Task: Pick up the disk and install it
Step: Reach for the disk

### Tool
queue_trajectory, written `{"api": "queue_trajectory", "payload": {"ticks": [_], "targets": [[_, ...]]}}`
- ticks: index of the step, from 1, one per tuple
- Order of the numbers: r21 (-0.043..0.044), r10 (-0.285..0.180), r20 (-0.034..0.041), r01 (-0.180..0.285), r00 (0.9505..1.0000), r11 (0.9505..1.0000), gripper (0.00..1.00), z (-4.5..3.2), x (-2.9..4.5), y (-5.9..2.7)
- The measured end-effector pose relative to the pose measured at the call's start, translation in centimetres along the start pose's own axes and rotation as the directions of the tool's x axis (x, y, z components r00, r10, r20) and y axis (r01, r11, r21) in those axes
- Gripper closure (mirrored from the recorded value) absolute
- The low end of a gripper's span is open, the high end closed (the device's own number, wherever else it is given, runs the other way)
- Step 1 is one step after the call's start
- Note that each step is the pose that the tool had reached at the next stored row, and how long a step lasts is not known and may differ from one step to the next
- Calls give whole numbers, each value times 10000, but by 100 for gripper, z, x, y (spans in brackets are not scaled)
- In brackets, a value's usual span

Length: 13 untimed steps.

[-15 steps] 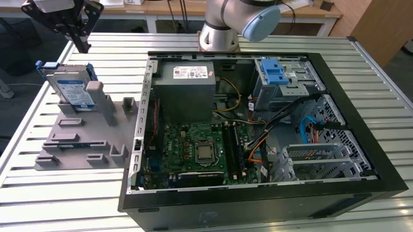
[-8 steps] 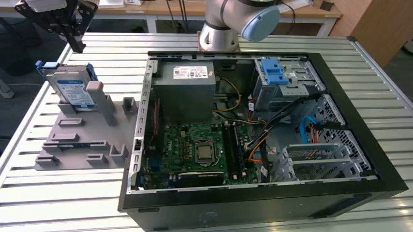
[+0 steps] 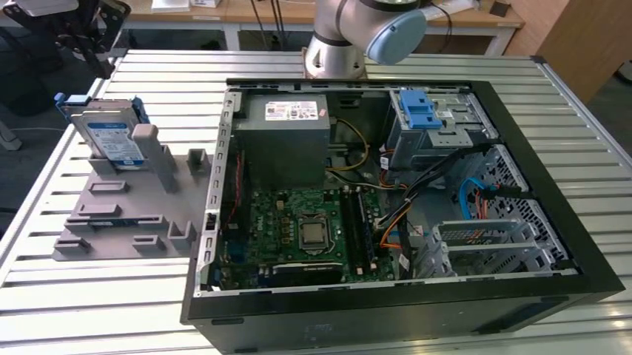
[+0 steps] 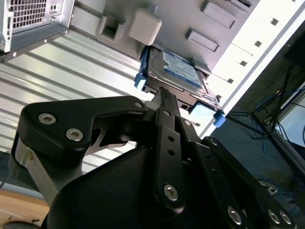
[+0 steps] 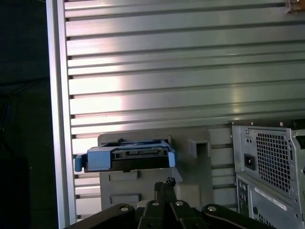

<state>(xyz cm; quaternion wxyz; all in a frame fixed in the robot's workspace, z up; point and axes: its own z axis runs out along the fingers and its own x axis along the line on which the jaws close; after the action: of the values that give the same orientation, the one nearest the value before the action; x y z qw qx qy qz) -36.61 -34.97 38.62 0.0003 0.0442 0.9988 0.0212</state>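
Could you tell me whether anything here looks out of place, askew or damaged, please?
Nothing stands out. The disk stands on edge in the grey fixture at the exterior view's left. The open computer case lies flat on the table, with nothing spilled around it. The gripper hangs near the disk, clear of it.

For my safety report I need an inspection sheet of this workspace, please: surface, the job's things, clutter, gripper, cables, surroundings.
Surface: slatted metal table, carrying a grey fixture plate and an open computer case.
Job's things: the disk stands on edge in the fixture plate, outside the case; the drive cage with a blue latch sits inside the case.
Clutter: nothing seen.
Gripper: the gripper looks shut and holds nothing; it points toward the disk without touching it.
Cables: coloured wires and a blue cable lie inside the case.
Surroundings: a wooden desk stands behind the table.
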Motion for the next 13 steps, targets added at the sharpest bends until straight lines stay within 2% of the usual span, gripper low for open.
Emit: {"api": "queue_trajectory", "payload": {"ticks": [4,13], "targets": [[6,2,-45,-2,10000,10000,89,14,129,30],[8,3,-86,-3,10000,10000,89,59,413,60]]}}
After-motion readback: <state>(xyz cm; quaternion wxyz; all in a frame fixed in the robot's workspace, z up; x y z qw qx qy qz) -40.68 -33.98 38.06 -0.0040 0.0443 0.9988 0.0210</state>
